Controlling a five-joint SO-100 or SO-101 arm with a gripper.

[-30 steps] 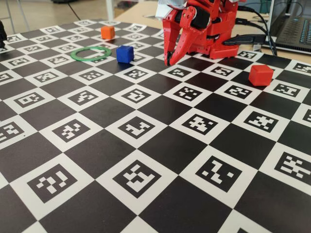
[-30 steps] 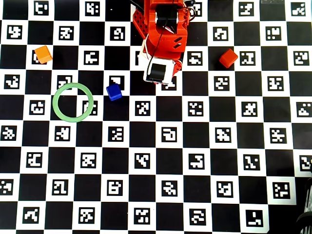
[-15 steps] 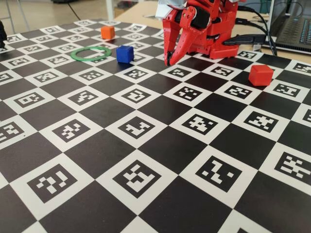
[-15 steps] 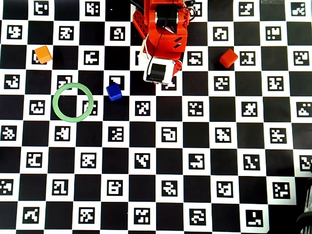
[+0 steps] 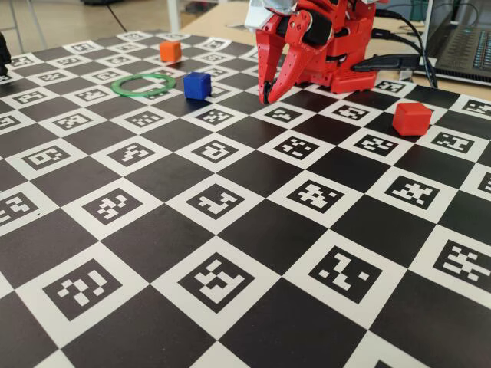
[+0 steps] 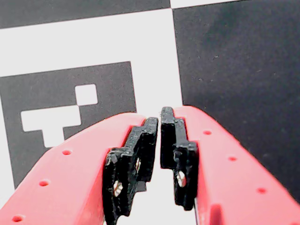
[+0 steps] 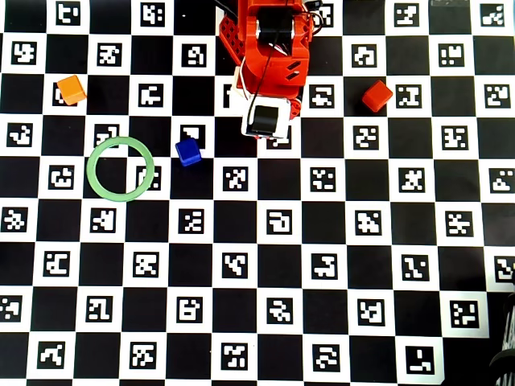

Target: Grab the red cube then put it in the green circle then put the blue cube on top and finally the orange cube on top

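Red plastic fingers of the gripper (image 6: 160,123) nearly meet in the wrist view, their black pads (image 6: 140,159) separated only by a thin slit, with nothing between them: the pincer is clenched on air. Below it lies the checkered marker board (image 7: 282,265), a white square with a black code at about nine o'clock of the fingertips and a plain black square at two o'clock.

In the overhead view the arm (image 7: 269,48) sits at twelve o'clock of the board, folded over its own base, its white-and-black wrist block pointing toward six o'clock. The red cube (image 7: 376,96) rests on the board at about three o'clock of the arm, well apart from it. The blue cube (image 7: 188,151) lies at about eight o'clock of the wrist block, near but not touching. The green circle (image 7: 121,168) lies flat at nine o'clock of the blue cube, close beside it, with only board inside. The orange cube (image 7: 72,89) sits at eleven o'clock of the ring, apart from it.

In the fixed view the gripper's tips (image 5: 266,96) hang just above the board, pointing down.
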